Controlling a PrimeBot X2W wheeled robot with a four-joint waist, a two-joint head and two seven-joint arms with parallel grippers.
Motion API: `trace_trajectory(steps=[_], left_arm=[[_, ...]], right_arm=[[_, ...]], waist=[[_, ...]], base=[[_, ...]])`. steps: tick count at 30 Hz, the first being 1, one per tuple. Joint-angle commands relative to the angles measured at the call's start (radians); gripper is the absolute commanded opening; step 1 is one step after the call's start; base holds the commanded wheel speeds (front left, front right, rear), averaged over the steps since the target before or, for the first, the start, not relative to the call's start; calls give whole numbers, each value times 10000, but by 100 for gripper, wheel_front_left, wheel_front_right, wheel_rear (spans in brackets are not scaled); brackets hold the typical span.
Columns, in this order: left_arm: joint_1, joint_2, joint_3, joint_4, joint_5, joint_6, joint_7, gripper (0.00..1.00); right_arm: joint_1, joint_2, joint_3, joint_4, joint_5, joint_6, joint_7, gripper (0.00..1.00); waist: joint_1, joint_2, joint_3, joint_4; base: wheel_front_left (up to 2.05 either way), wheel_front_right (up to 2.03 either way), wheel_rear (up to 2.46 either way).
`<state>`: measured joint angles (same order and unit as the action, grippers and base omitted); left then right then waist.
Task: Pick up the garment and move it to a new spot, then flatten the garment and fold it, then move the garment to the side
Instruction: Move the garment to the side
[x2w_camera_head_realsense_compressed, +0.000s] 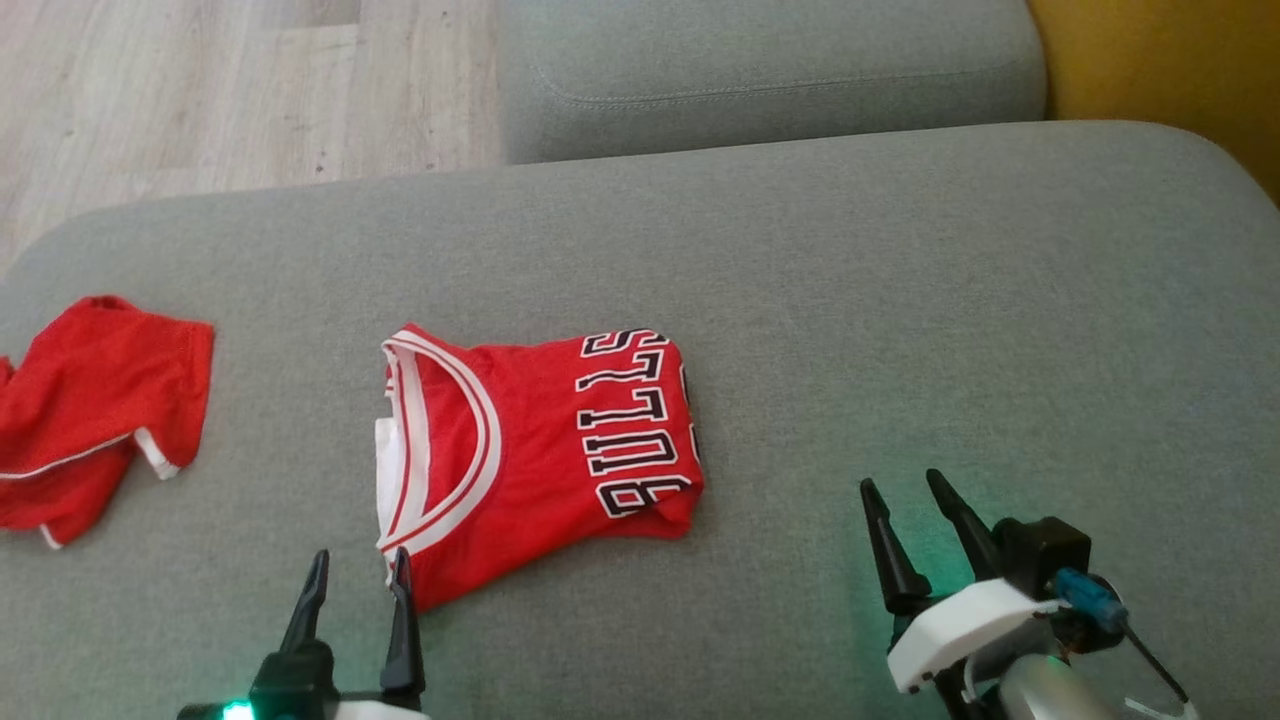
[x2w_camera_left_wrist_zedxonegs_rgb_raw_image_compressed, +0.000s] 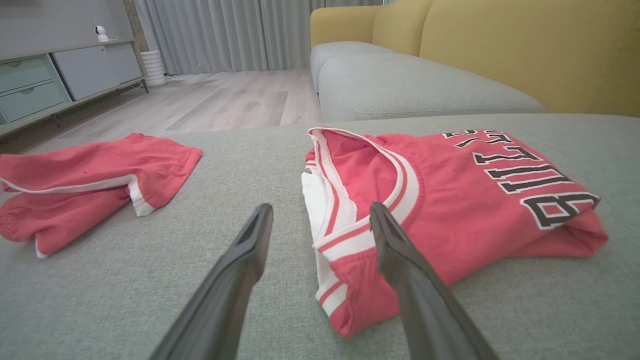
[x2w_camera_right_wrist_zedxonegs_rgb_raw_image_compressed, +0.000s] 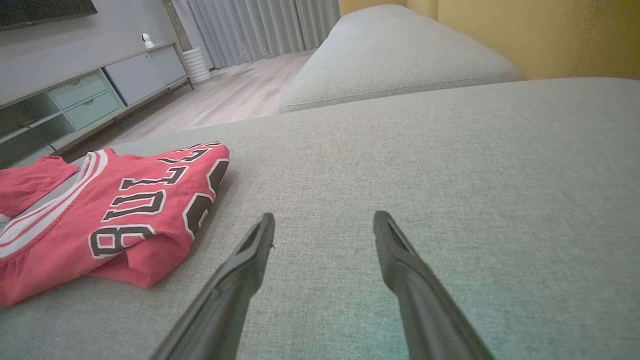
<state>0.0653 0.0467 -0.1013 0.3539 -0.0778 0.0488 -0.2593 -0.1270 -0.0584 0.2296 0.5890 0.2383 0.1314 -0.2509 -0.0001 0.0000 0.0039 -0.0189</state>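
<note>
A red jersey (x2w_camera_head_realsense_compressed: 545, 450) with black BULLS lettering and a white-trimmed collar lies folded into a compact rectangle on the grey sofa seat (x2w_camera_head_realsense_compressed: 900, 330). In the left wrist view the jersey (x2w_camera_left_wrist_zedxonegs_rgb_raw_image_compressed: 450, 200) fills the right half, collar to the left. My left gripper (x2w_camera_head_realsense_compressed: 360, 565) stands open at the jersey's near left corner, its right finger just at the hem edge, holding nothing. My right gripper (x2w_camera_head_realsense_compressed: 905, 490) is open over bare cushion, well to the right of the jersey (x2w_camera_right_wrist_zedxonegs_rgb_raw_image_compressed: 115, 220).
Red shorts (x2w_camera_head_realsense_compressed: 90, 410) with white trim lie crumpled at the seat's left end, shown also as shorts (x2w_camera_left_wrist_zedxonegs_rgb_raw_image_compressed: 85, 185) in the left wrist view. A second grey cushion (x2w_camera_head_realsense_compressed: 770, 70) and wood floor (x2w_camera_head_realsense_compressed: 200, 90) lie beyond. The yellow backrest (x2w_camera_left_wrist_zedxonegs_rgb_raw_image_compressed: 525, 45) rises on the right.
</note>
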Motion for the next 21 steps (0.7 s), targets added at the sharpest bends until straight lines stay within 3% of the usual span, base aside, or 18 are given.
trace_trajectory(steps=[1,6,11,21], left_arm=[[-291,35,296,-238,94,-52,-25,100],[-409,35,6,-248,115,-145,-25,100],[-720,35,-515,-283,75,-266,-25,100],[-1220,35,-1273,-189,-63,-390,-25,100]], right_arm=[[-264,82,258,-303,80,-7,-108,100],[-549,82,765,-158,278,-7,-108,100],[-1515,82,1473,211,724,-7,-108,100],[-3196,82,1797,2387,1794,-7,-108,100]], waist=[[1,0,14,37],[1,0,166,342],[1,0,589,1104],[1,0,1352,2671]], base=[[0,0,0],[0,0,0],[0,0,0],[0,0,0]])
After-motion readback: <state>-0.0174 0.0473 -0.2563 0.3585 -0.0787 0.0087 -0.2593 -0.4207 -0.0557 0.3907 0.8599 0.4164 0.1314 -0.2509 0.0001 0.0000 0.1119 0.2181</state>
